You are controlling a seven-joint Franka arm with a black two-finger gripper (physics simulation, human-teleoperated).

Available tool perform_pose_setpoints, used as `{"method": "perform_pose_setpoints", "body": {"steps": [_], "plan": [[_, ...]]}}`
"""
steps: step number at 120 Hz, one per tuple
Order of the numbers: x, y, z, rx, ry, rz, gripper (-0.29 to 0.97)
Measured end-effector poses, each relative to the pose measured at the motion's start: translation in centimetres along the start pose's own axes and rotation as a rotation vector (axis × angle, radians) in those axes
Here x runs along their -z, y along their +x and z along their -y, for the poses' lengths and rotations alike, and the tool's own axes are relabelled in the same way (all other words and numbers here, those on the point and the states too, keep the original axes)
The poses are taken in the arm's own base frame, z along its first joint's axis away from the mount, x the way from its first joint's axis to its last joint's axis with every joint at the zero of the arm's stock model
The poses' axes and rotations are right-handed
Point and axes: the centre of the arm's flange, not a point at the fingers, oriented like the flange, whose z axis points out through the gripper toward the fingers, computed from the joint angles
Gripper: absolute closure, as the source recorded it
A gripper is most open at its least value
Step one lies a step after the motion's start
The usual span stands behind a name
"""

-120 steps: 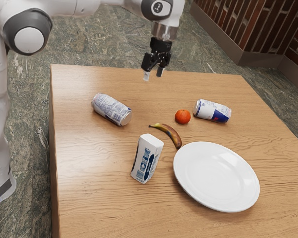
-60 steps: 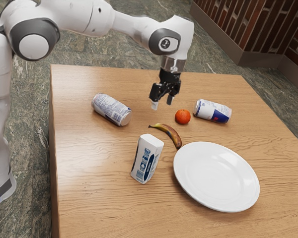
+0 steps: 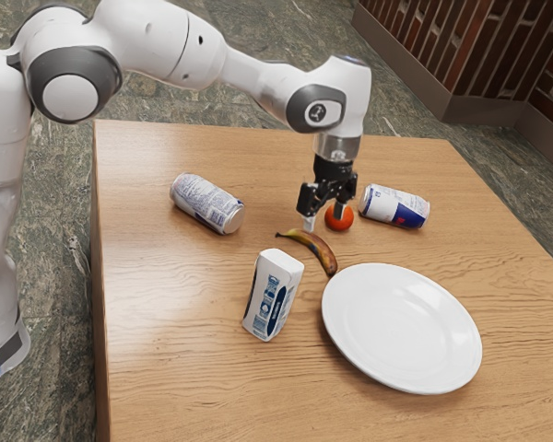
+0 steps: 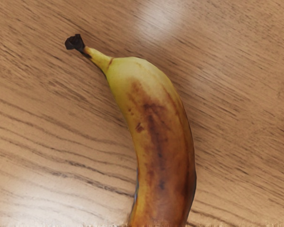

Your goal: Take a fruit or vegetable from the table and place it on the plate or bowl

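Held apart with nothing gripped, the hand (image 3: 322, 215) hangs just above the counter (image 3: 166, 304). In the exterior view the banana (image 3: 313, 249) (image 4: 156, 151) lies flat just at its 6 o'clock, its long axis laid from the stem at 10 o'clock to the blunt end at 4 o'clock.

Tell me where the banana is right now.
In the exterior view the banana lies flat between the white carton and the plate, just under the tool, with the orange nearby.
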Motion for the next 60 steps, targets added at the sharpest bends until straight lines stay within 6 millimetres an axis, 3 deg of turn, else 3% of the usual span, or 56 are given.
{"method": "perform_pose_setpoints", "body": {"steps": [21, 60], "plan": [[-2.7, 1.1, 0.8, 0.019, 0.033, 0.006, 0.00], [-4.7, 1.6, 0.2, 0.029, 0.028, 0.006, 0.00]]}}
